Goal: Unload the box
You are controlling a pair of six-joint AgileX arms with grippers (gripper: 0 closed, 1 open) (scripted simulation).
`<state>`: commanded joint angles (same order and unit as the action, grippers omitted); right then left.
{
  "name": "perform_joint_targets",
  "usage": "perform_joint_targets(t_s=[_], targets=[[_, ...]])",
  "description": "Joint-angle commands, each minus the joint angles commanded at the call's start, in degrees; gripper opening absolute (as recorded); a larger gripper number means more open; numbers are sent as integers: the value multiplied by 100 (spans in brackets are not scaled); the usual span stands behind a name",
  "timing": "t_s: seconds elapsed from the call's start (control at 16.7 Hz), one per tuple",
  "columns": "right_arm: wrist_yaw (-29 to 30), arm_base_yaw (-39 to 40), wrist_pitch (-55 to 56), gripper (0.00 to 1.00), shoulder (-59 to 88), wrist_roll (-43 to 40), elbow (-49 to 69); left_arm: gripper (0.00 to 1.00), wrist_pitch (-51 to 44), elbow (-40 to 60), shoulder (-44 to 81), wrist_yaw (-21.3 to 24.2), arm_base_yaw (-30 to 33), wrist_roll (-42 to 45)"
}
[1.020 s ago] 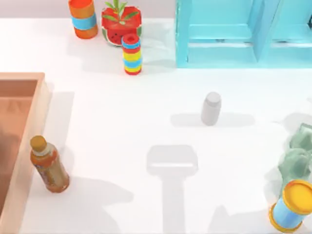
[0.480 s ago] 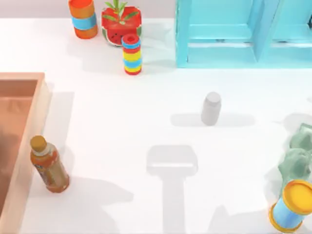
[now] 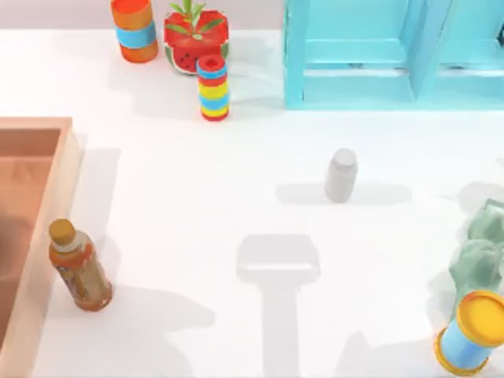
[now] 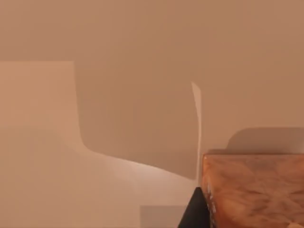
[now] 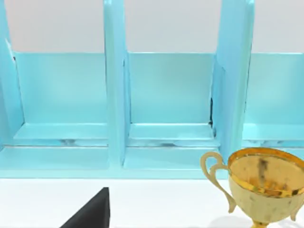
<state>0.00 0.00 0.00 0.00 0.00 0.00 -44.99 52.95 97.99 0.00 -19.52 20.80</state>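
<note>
While the white tabletop [image 3: 197, 181] carries a scatter of things, the large shallow open-topped box of light orange-brown wood [image 3: 49, 236] lies at its left edge in the top view, its thick wall running down that side. Just beside that wall, outside the box, an amber plastic bottle with a tan cap [image 3: 79, 266] stands tilted a little. Near the middle of the tabletop a small grey-white capped bottle [image 3: 341, 176] stands alone, well apart from the box.

Along the far edge stand an orange canister with a blue band [image 3: 135, 29], a red watermelon-patterned pot with a green plant [image 3: 194, 38] and, just in front of them, a striped cylinder of red, blue and yellow rings [image 3: 213, 87]. To their right a turquoise shelf unit with open compartments [image 3: 394, 55] rises at the far right. At the near right corner a light blue cylinder with a yellow lid [image 3: 472, 333] leans just beside a pale green lumpy figure [image 3: 480, 256].

The left wrist view looks over the floor of the wooden box from close by. The right wrist view faces the shelf compartments [image 5: 166, 95], with a shiny golden two-handled trophy cup [image 5: 259, 183] in front of them. I cannot tell how the jaws of either arm stand.
</note>
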Motion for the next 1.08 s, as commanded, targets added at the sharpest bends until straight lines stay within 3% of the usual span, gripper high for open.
perform_joint_targets(t_s=[0.6, 0.84, 1.08], targets=[[0, 0, 0, 100, 0, 0, 0, 0, 56, 77, -21, -16, -4, 6], [0, 0, 0, 100, 0, 0, 0, 0, -183, 870, -86, -183, 35, -144], [0, 0, 0, 100, 0, 0, 0, 0, -1282, 1988, -321, -286, 58, -258]])
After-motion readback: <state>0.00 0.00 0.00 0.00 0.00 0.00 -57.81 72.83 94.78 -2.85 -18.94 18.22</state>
